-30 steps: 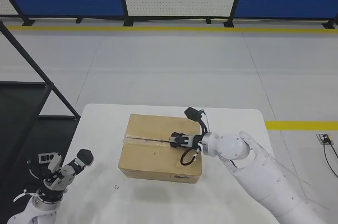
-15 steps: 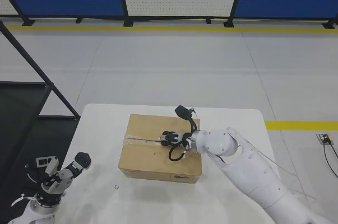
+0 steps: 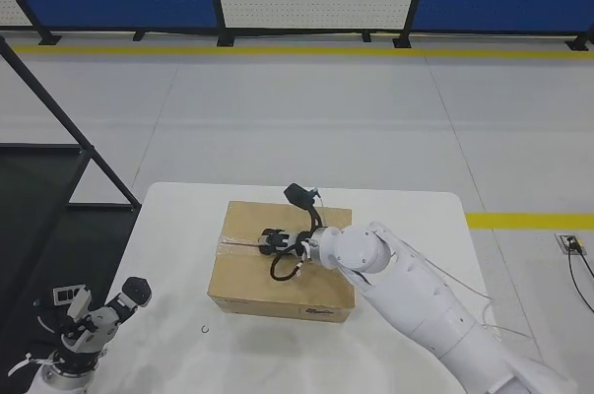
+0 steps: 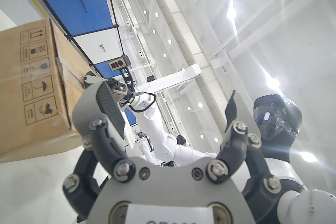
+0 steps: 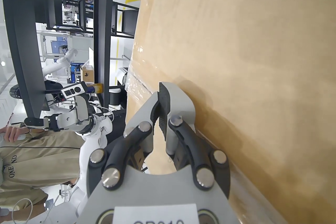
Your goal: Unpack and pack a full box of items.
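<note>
A closed brown cardboard box point(image 3: 277, 286) sits in the middle of the white table point(image 3: 178, 212), with clear tape along its top seam point(image 3: 239, 242). My right gripper point(image 3: 270, 239) lies low on the box top at that seam, left of centre. In the right wrist view it point(image 5: 160, 107) is shut with nothing between its fingers, tips at the taped seam point(image 5: 139, 82) of the box point(image 5: 236, 51). My left gripper point(image 3: 136, 292) hangs off the table's near left corner. In the left wrist view it point(image 4: 170, 107) is open and empty, the box point(image 4: 29, 88) beside it.
A small dark ring point(image 3: 206, 329) lies on the table in front of the box. A black metal frame point(image 3: 75, 148) stands left of the table. Bare tabletop surrounds the box on all sides.
My right gripper has slid leftward along the box's top seam, from right of centre to left of centre. The left arm has drawn back and lower, off the table's corner.
</note>
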Robot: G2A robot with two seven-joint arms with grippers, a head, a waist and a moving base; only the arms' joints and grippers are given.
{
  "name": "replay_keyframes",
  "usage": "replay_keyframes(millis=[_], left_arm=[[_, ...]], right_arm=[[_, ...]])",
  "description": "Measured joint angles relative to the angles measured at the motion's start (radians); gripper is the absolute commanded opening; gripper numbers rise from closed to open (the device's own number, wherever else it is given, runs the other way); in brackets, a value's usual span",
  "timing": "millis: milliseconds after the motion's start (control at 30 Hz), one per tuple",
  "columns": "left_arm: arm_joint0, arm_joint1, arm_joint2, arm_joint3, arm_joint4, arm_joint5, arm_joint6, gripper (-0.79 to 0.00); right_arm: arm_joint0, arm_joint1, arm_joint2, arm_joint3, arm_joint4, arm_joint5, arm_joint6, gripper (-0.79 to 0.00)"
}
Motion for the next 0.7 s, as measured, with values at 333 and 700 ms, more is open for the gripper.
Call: replay_keyframes(millis=[333,700], left_arm=[[0.035,0.005,-0.03,0.001,-0.04,0.008,-0.033,0.0],[0.059,0.007,-0.05,0.001,-0.066,0.009,-0.036,0.0]], right_arm=[[0.046,-0.078,-0.051,0.083,0.04,-0.007,-0.015,-0.785],[0.091,-0.162,-0.087,0.179,0.074,-0.02,-0.009,-0.785]])
